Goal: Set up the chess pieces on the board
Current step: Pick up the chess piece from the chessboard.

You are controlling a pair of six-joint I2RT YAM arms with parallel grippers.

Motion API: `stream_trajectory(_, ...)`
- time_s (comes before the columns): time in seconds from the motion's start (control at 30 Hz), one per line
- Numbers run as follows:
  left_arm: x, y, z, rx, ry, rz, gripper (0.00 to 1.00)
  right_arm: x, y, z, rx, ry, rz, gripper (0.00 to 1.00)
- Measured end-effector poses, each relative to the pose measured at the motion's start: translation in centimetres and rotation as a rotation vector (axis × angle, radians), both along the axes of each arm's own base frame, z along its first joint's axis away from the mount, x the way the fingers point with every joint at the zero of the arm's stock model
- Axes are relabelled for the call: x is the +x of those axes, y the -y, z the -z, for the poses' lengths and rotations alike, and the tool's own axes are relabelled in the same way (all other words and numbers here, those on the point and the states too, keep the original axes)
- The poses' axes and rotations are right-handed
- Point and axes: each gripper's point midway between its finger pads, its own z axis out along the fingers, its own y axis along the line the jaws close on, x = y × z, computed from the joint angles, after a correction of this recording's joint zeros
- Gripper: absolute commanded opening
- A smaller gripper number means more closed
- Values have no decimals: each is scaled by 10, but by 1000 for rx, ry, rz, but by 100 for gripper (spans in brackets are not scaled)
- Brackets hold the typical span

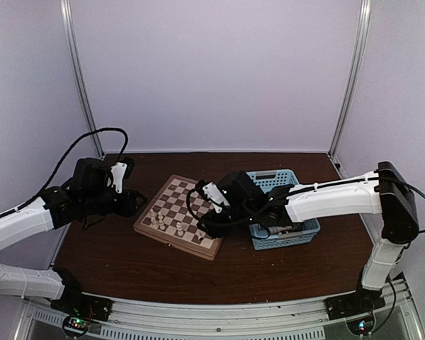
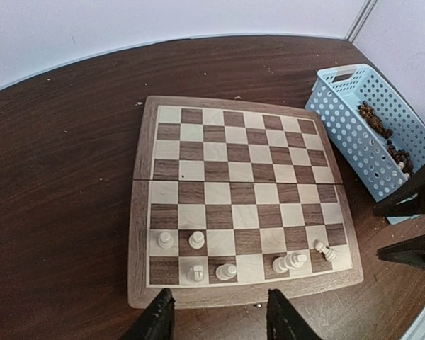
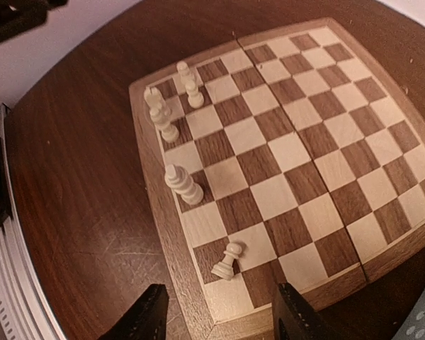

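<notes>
- Pale, plain walls are closing off the back of the overhead view, and a dark brown wood-grain table is lying under everything.
- I am seeing one board at the centre of that view. It is square and thick, with tan and brown checks inside a light wood rim and a seam running across its middle.
- I am counting about six cream-white chess pieces, small turned figurines. All are sitting in the two rows along the board's bottom edge in the left wrist view. One tall piece is standing near the lower right.
- One pawn is lying on its side near the board's bottom corner in the right wrist view.
- One light-blue plastic basket, pierced with round holes, is sitting just beside the board toward the right of the overhead view. Dark brown pieces are lying heaped inside, too bunched for me to count.
- My left gripper is hovering beside the board's left side, its two dark fingers standing apart and gripping nothing.
- My right gripper is hanging over the board's lower right corner. Its fingers are spread and holding nothing, and the pawn is lying just beyond the tips, clear of both.
</notes>
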Motion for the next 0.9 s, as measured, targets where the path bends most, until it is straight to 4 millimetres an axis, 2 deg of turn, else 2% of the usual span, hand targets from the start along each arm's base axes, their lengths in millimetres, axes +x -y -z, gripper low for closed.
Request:
stream_trajectory(0.07, -2, -1, 0, 2, -4, 0, 45, -2, -2, 21, -61, -54, 6, 48)
stream_trajectory(0.2, -6, -3, 1, 7, -13, 3, 46, -2, -3, 46, -157, -120, 16, 44)
stream_trajectory(0.5, -11, 0, 2, -3, -32, 29, 46, 5, -5, 52, -253, -154, 55, 40)
stream_trajectory(0.9, -12, 3, 9, -5, -51, 46, 47, 2, -10, 83, -344, -199, 78, 44)
